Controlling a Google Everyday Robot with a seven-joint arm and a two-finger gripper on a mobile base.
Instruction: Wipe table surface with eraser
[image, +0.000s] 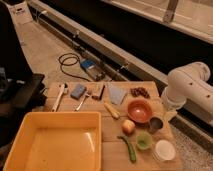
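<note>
The eraser, a small brown block, lies near the far edge of the wooden table surface, between a blue-grey pad and a pale blue cloth. My white arm stands off the table's right side. The gripper hangs well above the table at the right edge next to a metal cup, far from the eraser and with nothing seen in it.
A big yellow tub fills the near left. An orange bowl, an apple, a green cup, a green vegetable and a white lid crowd the right. A white tool lies far left.
</note>
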